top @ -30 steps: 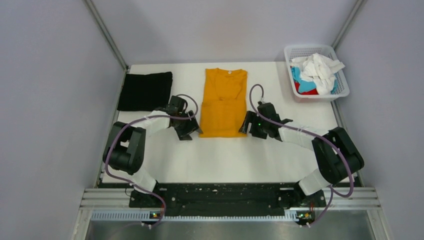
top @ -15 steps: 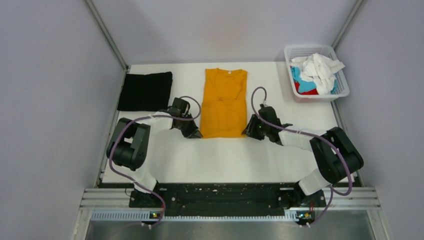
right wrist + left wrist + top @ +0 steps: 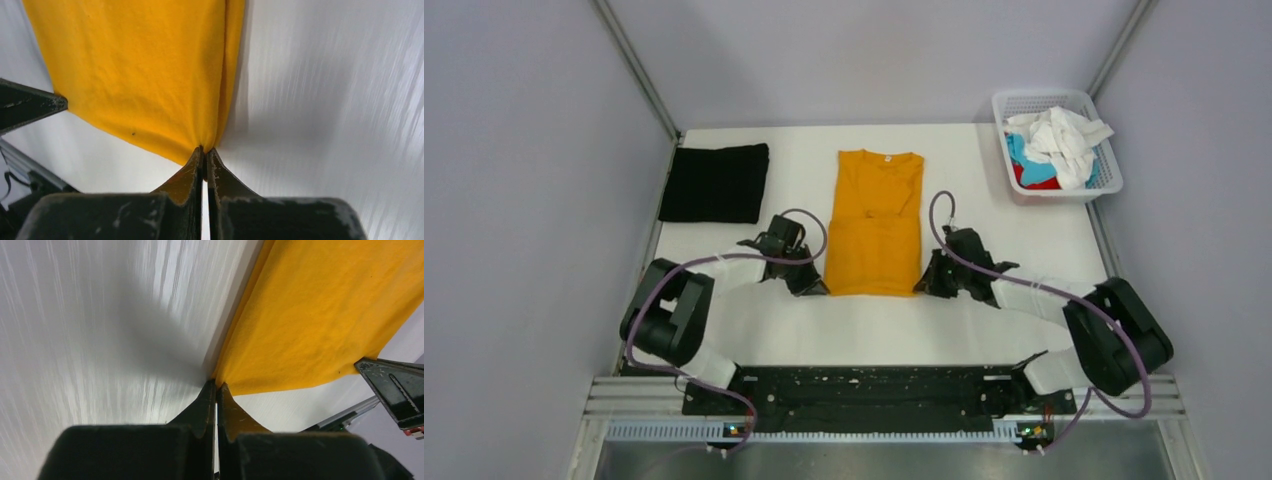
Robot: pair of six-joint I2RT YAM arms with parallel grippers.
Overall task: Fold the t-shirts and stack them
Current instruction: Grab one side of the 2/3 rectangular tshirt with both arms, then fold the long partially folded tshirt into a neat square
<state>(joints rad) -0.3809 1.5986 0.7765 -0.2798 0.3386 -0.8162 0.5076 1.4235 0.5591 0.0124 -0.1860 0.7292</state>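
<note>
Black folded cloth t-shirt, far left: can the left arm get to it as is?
Likely, once free: nothing lies between the left gripper and the black t-shirt, but it is shut on the mustard-orange cloth t-shirt's near corner.

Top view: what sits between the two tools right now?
The orange shirt: its near hem fills the gap in the top view; the left tool and right tool each pinch a corner, clearest in the wrist views.

I find no legible text, number, brand or sign in any view. The one candidate is the small white neck label [image 3: 886, 155] at the collar of the mustard-orange t-shirt [image 3: 876, 235], seen from the overhead camera, and it is too small for me to read any marking on it.
</note>
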